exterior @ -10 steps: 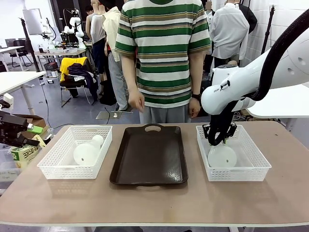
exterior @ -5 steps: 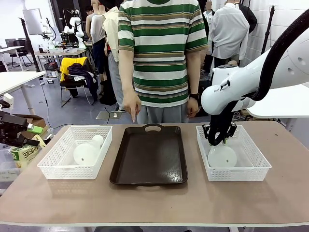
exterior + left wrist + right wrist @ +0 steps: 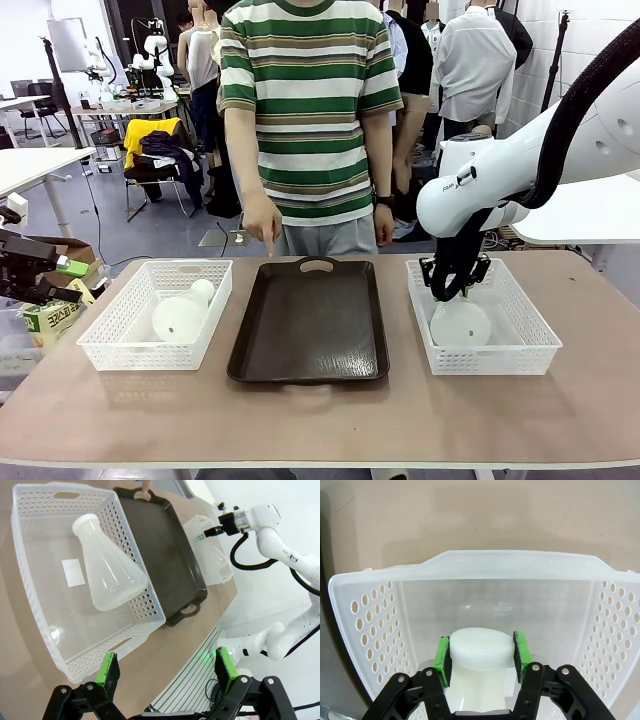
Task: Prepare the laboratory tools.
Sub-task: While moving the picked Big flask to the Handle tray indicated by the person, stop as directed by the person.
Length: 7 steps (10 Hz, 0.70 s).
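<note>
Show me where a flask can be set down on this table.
The whole dark tray between the two baskets is bare, as is the table's near strip in front of all three. Crowded: the right basket, where the right arm's jaws grip a lying flask, and the left basket, holding a lying flask.

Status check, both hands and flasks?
Right hand shut on flask neck, right basket. Left hand open, empty. Other flask lying in left basket. Person's finger at tray's far end.
</note>
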{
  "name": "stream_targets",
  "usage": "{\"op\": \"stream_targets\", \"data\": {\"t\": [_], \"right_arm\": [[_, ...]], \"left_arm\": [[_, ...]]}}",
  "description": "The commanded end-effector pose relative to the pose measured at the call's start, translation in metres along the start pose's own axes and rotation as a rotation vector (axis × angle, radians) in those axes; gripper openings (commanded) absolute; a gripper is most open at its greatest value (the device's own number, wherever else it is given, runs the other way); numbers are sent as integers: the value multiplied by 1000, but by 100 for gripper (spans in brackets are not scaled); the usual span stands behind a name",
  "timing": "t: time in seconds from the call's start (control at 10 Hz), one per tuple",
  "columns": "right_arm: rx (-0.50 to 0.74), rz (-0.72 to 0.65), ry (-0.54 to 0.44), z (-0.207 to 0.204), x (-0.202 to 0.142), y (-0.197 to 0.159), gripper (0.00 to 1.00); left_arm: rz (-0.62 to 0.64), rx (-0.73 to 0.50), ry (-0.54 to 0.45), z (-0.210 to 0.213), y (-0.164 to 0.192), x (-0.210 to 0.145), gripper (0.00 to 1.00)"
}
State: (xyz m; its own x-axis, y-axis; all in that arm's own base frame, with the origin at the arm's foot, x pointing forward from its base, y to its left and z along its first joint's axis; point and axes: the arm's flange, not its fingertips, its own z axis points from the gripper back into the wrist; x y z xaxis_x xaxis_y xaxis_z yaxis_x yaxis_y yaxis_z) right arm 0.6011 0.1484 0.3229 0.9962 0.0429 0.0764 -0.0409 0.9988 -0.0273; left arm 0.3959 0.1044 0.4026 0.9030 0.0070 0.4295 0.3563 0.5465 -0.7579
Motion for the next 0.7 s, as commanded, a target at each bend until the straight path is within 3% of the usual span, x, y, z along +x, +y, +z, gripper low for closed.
{"op": "stream_targets", "data": {"t": [0.0, 0.6], "right_arm": [[0, 1, 1, -1, 0, 1, 0], [28, 39, 17, 6, -2, -2, 0]], "left_arm": [[-3, -5, -7, 1, 0, 0, 100], [-3, -5, -7, 1, 0, 0, 100]]}}
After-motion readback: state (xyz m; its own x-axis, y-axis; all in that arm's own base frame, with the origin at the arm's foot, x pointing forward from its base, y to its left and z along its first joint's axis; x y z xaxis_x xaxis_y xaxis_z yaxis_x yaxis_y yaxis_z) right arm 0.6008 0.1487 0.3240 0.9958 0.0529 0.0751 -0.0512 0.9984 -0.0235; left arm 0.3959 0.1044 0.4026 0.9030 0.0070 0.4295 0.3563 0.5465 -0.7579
